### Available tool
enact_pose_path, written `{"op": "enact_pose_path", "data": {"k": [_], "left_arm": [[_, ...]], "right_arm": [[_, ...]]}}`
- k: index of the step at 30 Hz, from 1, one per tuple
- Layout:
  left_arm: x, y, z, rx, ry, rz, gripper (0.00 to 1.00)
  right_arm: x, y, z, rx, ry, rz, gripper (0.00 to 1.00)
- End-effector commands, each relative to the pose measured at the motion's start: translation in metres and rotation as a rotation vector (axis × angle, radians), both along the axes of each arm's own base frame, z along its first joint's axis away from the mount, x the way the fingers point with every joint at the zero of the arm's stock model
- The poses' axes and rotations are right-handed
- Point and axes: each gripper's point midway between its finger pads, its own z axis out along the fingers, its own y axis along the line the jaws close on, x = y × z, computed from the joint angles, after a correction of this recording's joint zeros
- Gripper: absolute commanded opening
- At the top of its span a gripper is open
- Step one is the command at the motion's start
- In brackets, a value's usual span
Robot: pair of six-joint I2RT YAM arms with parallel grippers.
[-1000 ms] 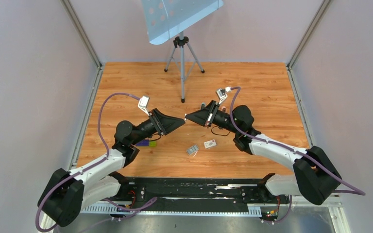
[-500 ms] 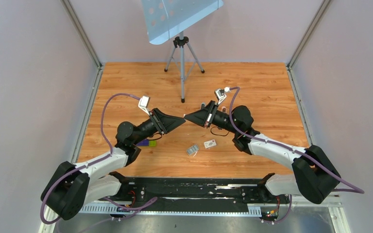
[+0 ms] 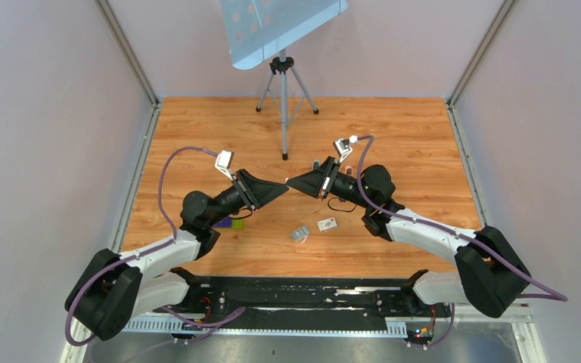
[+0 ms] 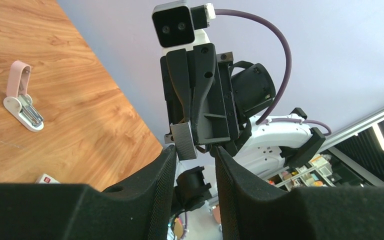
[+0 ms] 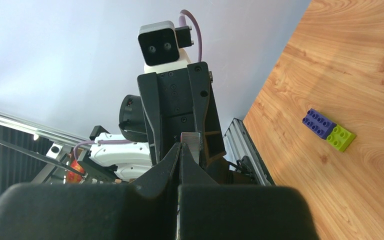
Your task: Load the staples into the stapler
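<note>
The pale pink stapler (image 4: 20, 97) lies open on the wooden table, its silver staple channel showing. It is far from both grippers. My right gripper (image 3: 290, 182) is raised above the table and shut on a small grey strip of staples (image 5: 191, 142). The strip pokes out past its fingertips and also shows in the left wrist view (image 4: 184, 141). My left gripper (image 3: 284, 186) faces it tip to tip. It is open, and the strip's end sits by its left fingertip (image 4: 167, 155). In the top view I cannot make out the stapler.
A purple-and-green block (image 3: 228, 222) lies under my left arm and also shows in the right wrist view (image 5: 328, 131). A grey staple block (image 3: 299, 233) and a white labelled card (image 3: 327, 224) lie near the table's front. A tripod (image 3: 284, 91) stands at the back.
My left arm's shoulder and elbow have shifted slightly to the right. The two gripper tips stay together at the same spot. The right gripper has edged slightly left.
</note>
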Motion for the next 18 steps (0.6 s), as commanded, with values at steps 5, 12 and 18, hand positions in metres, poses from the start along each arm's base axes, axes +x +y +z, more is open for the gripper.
{"op": "enact_pose_path", "data": {"k": [5, 12, 18], "left_arm": [[-0.0018, 0.0008, 0.0010, -0.019, -0.017, 0.005, 0.34], [-0.0015, 0.0014, 0.0035, -0.025, -0.023, 0.009, 0.29], [-0.0022, 0.0018, 0.0041, -0.027, -0.023, 0.008, 0.23]], "right_arm": [[-0.0069, 0.0042, 0.0043, 0.018, -0.015, 0.026, 0.00], [-0.0083, 0.0062, 0.0045, 0.019, -0.014, 0.035, 0.00], [-0.0087, 0.0068, 0.0028, 0.017, -0.007, 0.039, 0.00]]}}
